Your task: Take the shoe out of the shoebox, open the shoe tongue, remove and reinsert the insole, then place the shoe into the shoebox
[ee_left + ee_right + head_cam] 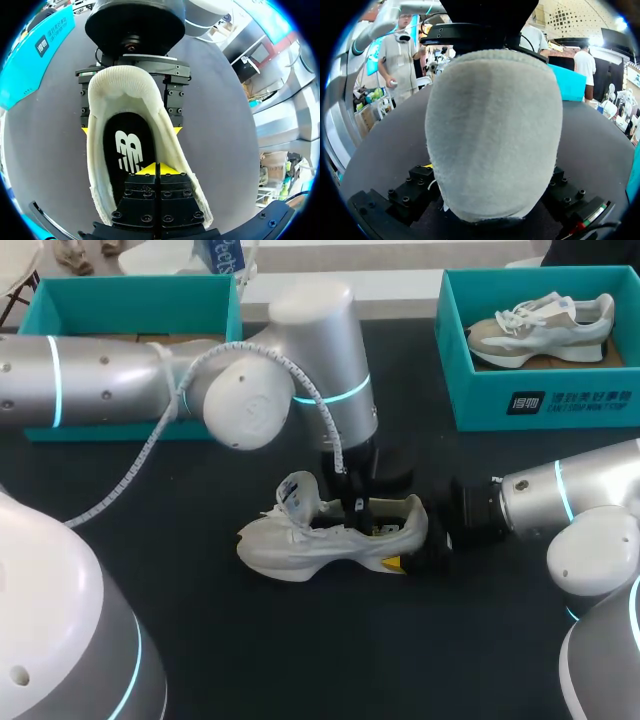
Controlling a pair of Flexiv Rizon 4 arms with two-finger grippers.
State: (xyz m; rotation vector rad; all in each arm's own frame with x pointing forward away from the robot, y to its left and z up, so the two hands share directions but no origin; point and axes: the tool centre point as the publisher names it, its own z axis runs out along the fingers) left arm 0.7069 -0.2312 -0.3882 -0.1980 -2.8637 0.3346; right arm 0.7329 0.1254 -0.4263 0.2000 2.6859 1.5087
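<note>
Shoe [320,540] on its sole on table [300,660], out of box. My right gripper [131,131] clamps heel from both sides. My left gripper [156,169] has tips pressed together inside shoe mouth, over insole [127,150] — cannot tell if insole edge is pinched. Risks: no pinch, so lift comes up empty; heel clamp slips — whole shoe rises with insole.

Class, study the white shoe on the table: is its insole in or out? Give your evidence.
In: the black insole lies flat inside the white shoe, seen through its opening from above.
</note>
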